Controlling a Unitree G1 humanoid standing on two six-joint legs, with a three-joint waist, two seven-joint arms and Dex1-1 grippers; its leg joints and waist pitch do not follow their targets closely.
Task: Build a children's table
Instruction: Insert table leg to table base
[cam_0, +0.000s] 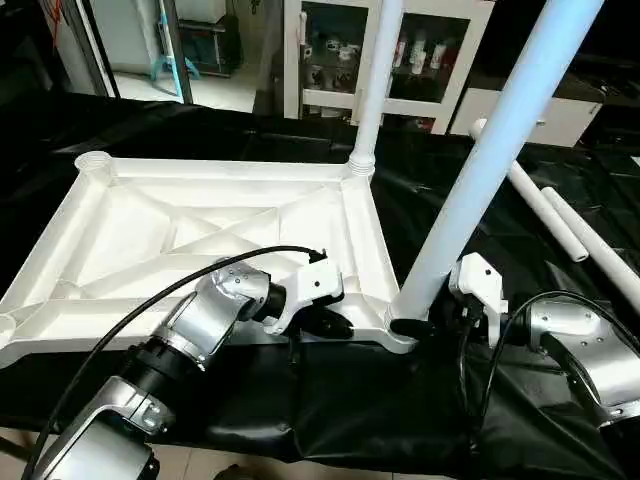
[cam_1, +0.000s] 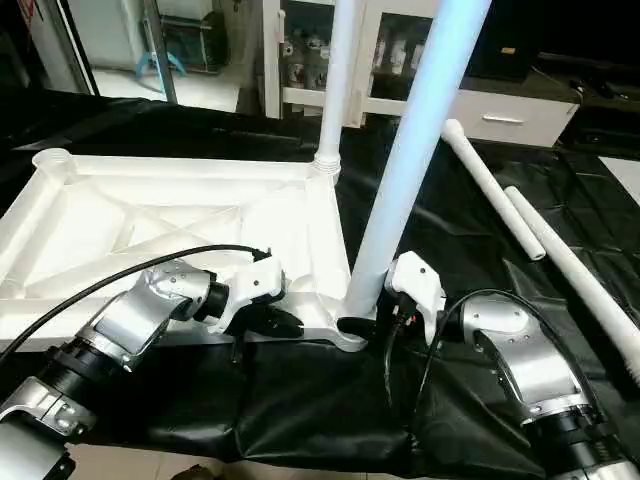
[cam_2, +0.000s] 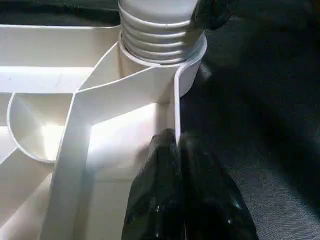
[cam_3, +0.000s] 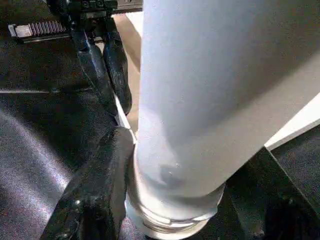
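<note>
Nearest: both silver forearms come in from the bottom edge over the black-covered table (cam_0: 360, 420).

Left gripper (cam_0: 335, 326): fingers pinched together on the near rim wall of the table top (cam_0: 190, 240), one finger each side of the thin wall, just beside the near right corner. Left wrist view confirms it: black fingers (cam_2: 165, 200) straddle the rim, threaded leg base right ahead.

Right gripper (cam_0: 430, 325): jaws partly apart around the base of the near leg (cam_0: 500, 150), right at the near right corner socket (cam_0: 400, 335). In the right wrist view one black finger (cam_3: 97, 190) lies against the leg's bottom collar; the other finger sits on the opposite side of the tube. Can't tell how firmly it bears on the leg.

Table top lies upside down, ribbed X-braced underside up, on the black cover, left of centre. Near leg stands in the near right socket, leaning to the right, threads still visible above the socket.

Further back: second leg (cam_0: 378, 80) upright in the far right socket. Far left socket (cam_0: 93, 162) is open, no leg in it.

Right side of the table: two loose legs (cam_0: 560, 225) lying flat, side by side, well apart from the top.

Behind: white cabinet (cam_0: 430, 50) with glass doors.
</note>
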